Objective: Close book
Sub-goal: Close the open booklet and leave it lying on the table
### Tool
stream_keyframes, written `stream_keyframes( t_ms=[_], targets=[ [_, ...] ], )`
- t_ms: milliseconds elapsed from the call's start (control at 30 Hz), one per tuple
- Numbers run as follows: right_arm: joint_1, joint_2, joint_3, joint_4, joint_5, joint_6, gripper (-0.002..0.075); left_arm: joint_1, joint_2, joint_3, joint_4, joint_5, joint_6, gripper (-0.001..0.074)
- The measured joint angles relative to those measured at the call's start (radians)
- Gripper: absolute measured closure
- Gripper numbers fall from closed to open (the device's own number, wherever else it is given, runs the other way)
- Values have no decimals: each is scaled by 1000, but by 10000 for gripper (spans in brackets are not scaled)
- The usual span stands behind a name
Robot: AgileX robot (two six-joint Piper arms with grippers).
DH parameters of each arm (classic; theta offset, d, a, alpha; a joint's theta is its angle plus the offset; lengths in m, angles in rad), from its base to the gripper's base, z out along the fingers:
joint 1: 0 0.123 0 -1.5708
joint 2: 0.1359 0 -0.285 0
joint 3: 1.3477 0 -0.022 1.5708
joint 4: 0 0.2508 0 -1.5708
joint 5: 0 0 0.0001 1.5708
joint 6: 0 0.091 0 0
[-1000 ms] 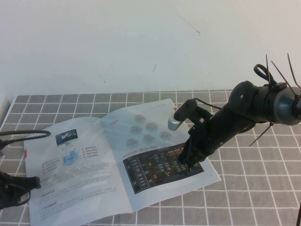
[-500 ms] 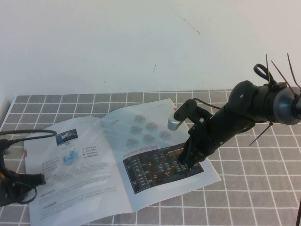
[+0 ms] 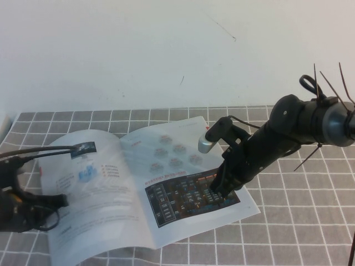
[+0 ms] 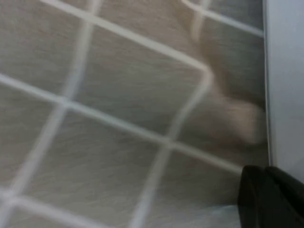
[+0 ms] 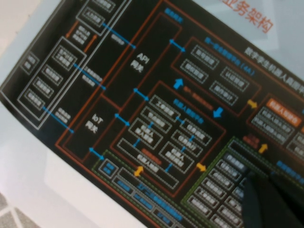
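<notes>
An open book [image 3: 138, 183] lies on the grey checked cloth. Its left page [image 3: 94, 188] is raised at the outer edge and curls toward the spine. My left gripper [image 3: 57, 201] sits low at that outer edge, under the lifted page, with its dark fingers together. In the left wrist view the left gripper [image 4: 267, 198] shows against the cloth, with the pale page edge [image 4: 285, 71] beside it. My right gripper [image 3: 218, 192] is shut, its tips resting on the dark diagram [image 3: 191, 197] of the right page. In the right wrist view the right gripper [image 5: 273, 199] is down on that diagram [image 5: 142, 95].
The checked cloth [image 3: 299, 221] stretches to the white wall [image 3: 166, 50] behind. A black cable [image 3: 33, 153] loops from the left arm above the left page. The right arm [image 3: 299, 127] reaches in from the right, with cable ties sticking out.
The left gripper has moved right and upward at the book's left edge, and the left page has lifted and curled toward the spine. The right gripper has stayed on the right page.
</notes>
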Motion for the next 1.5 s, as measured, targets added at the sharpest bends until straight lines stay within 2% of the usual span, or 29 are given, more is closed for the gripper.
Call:
stream_keyframes(
  t_ms=[367,700,800,1033,1233,1400,1500],
  targets=[
    [-4,2,-2,20,12,0,727,-190,30,-16,-67,-159,-77,738],
    [-6,8,-17,31,55,5,728,-330,37,-216,-29,-159,-126,738],
    [-1,14,-76,-33,117,65,728,-362,34,-267,1,-147,-128,738],
    [1,-18,-394,-388,350,327,728,-373,-68,-287,94,-102,-115,738],
    [1,-52,-651,-455,494,377,728,-373,-239,-287,104,-73,-12,738],
    [-4,-115,-706,-566,552,388,728,-373,-430,-287,138,83,178,738],
    [-32,-190,-686,-609,552,407,727,-373,-572,-285,218,186,199,738]
  ],
)
